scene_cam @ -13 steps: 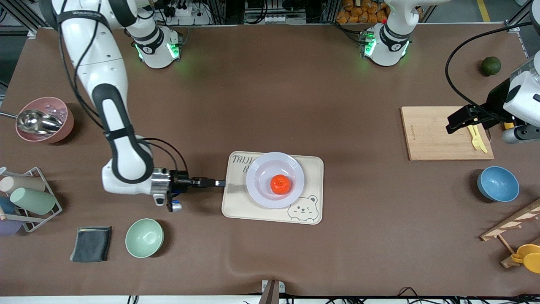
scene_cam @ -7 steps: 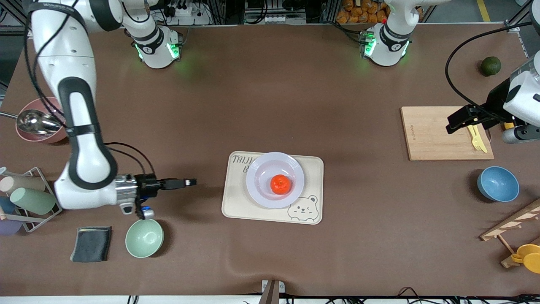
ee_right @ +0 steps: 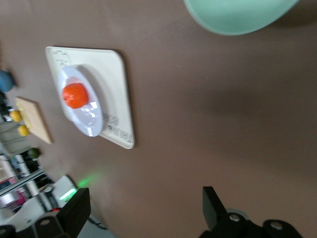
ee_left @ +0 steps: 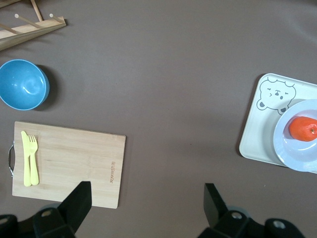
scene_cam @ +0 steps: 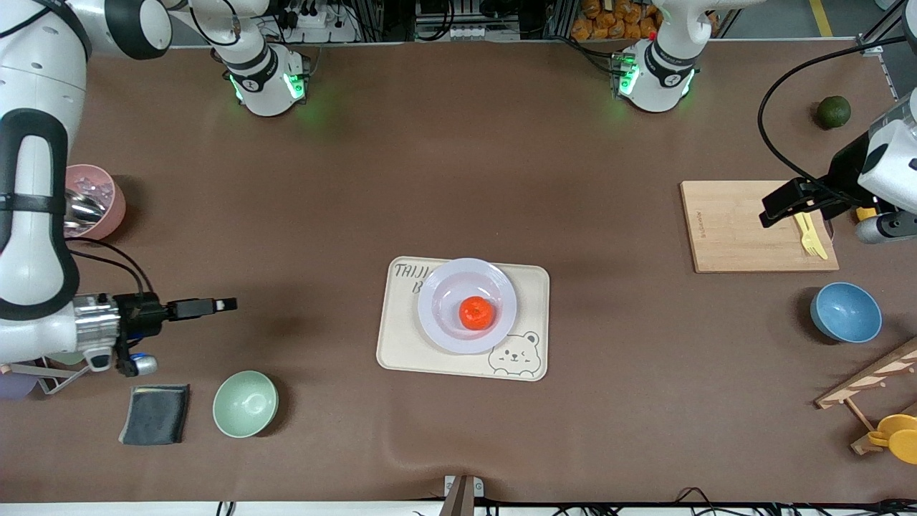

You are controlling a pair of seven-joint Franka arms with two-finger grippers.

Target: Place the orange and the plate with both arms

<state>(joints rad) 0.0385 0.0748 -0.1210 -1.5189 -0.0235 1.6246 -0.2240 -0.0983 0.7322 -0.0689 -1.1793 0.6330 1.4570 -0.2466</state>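
left end effector (scene_cam: 770,212) open, right end effector (scene_cam: 228,304) open

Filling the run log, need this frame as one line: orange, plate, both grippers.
orange: in plate | plate: on bear tray | right gripper: open, empty, over bare table near green bowl | left gripper: open, empty, over cutting board

A robotics lab: two arm bases (scene_cam: 266,80) bolted to a brown-covered table (scene_cam: 458,179), cabling around.
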